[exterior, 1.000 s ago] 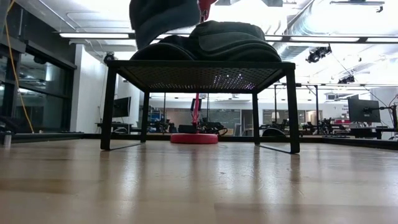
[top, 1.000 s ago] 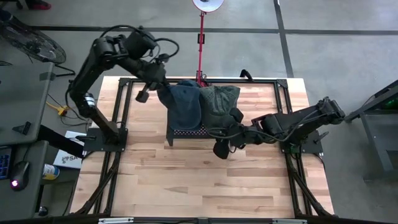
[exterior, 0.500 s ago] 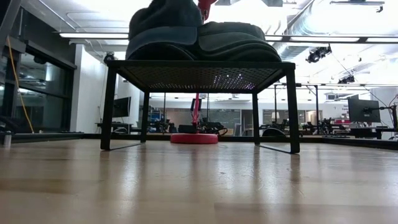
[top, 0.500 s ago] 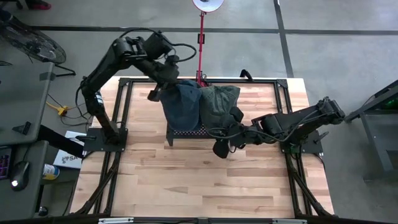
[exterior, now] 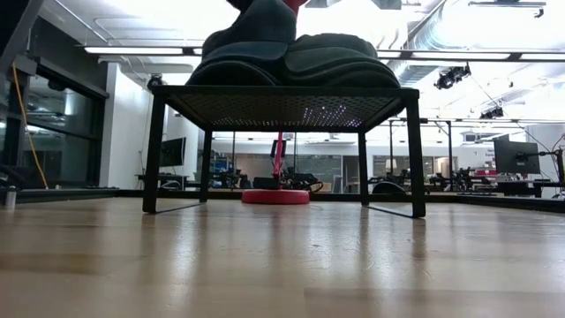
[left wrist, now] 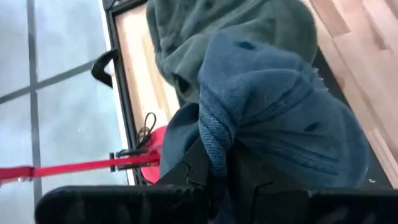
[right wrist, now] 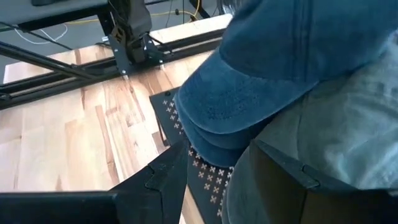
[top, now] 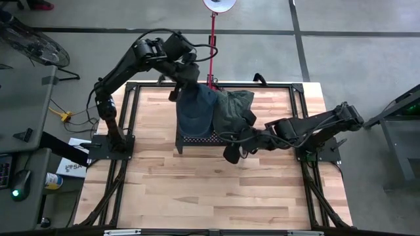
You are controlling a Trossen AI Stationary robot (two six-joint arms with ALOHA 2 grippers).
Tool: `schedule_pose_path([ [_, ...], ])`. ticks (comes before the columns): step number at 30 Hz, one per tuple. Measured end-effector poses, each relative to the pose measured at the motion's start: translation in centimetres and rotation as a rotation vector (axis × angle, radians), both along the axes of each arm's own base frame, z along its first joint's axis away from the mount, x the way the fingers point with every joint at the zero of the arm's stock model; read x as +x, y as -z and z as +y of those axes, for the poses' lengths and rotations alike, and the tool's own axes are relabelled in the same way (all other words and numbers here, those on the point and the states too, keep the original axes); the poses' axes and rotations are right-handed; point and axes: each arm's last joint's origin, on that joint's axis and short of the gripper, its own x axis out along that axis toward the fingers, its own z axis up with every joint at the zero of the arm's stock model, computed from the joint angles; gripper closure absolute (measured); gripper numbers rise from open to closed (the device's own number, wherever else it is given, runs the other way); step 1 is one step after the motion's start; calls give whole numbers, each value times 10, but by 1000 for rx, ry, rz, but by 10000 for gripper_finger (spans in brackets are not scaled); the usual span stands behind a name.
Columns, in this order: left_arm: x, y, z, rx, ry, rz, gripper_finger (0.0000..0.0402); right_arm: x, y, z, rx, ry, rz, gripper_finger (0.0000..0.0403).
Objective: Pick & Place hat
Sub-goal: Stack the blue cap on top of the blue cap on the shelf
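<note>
A blue denim hat (top: 195, 113) lies on the black perforated stand (top: 197, 139) in the middle of the table, its right side against a green hat (top: 234, 108) that rests on the same stand. My left gripper (top: 185, 90) is at the stand's far edge, shut on the blue hat. In the low view the blue hat (exterior: 256, 35) rises out of the picture's top beside the green hat (exterior: 340, 57). My right gripper (right wrist: 217, 171) stands open at the stand's near right, its fingers spread about the hats' near edges. My left gripper pinches a fold of denim at the blue hat's far, rear edge (left wrist: 217, 140) between its two fingers, slanting down from the far side. The hat's rear is drawn up toward the fingers, while its crown and brim lie on the stand. My right gripper: the green hat's cloth (right wrist: 348, 130) lies behind one finger (right wrist: 292, 171); whether it touches, I cannot tell.
A red lamp pole (top: 212, 46) rises just behind the stand, close to my left gripper; its round base (exterior: 275, 196) shows under the stand. Bare wooden table (top: 210, 190) stretches toward the near edge. Black frame rails (top: 128, 118) run along the table's sides.
My left gripper has moved toward the table's right edge and down along the stand's far edge, tipping a little. The blue hat has come with it, moving down and to the right beside the green hat. My right gripper has kept still.
</note>
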Motion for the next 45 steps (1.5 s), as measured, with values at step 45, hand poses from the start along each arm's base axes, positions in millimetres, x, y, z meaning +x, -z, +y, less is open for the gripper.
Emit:
schedule_pose_path([
  [45,36,30,21,-36,-67,57,373,45,-8,-127,-157,-71,-163,238],
])
